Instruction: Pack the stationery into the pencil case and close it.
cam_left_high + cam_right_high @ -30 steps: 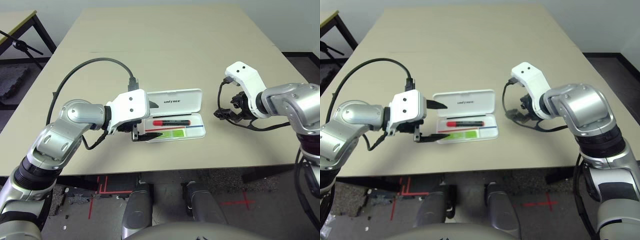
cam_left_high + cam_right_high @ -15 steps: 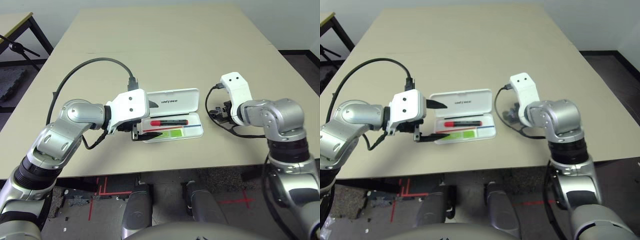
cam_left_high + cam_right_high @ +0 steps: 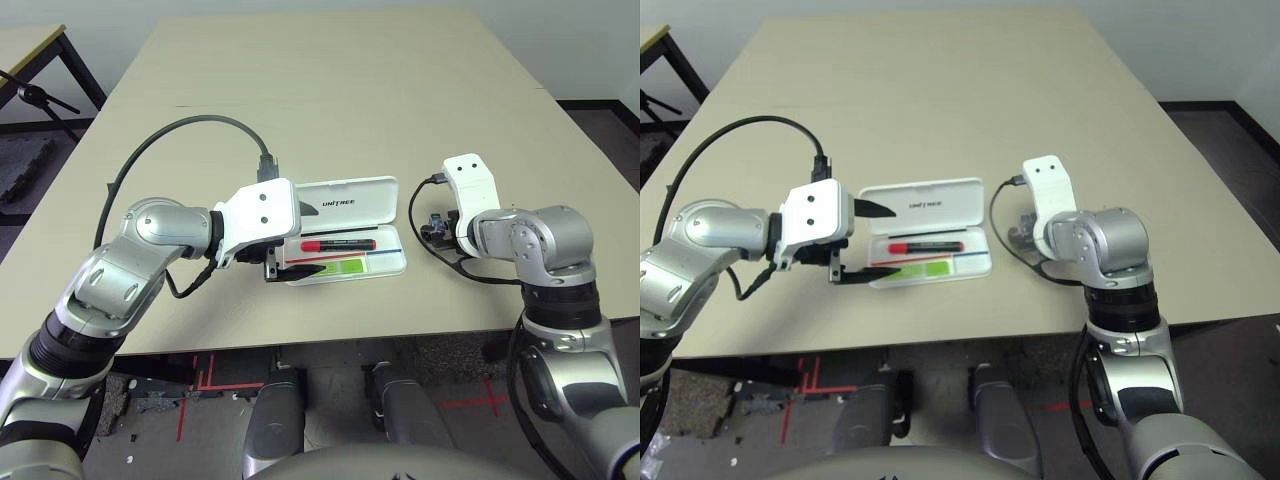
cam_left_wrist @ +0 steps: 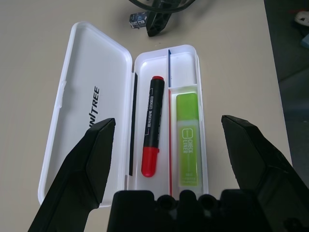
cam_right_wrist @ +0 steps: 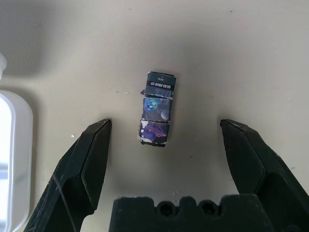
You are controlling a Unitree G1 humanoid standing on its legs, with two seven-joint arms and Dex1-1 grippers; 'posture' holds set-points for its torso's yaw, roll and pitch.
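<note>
Between the right gripper's (image 5: 164,140) spread jaws, a tiny dark block (image 5: 157,108) lies on the desk (image 3: 330,100), beside the open case (image 3: 350,235) holding marker (image 4: 151,124) and highlighter (image 4: 187,140). Left gripper (image 4: 166,145) hovers there, jaws spread. Next, probably: descend, pinch block.

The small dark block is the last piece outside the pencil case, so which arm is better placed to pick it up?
Right. The right claw hangs open directly over the block, one finger on each side. The left claw is open over the pencil case, which already holds the marker and highlighter.
</note>
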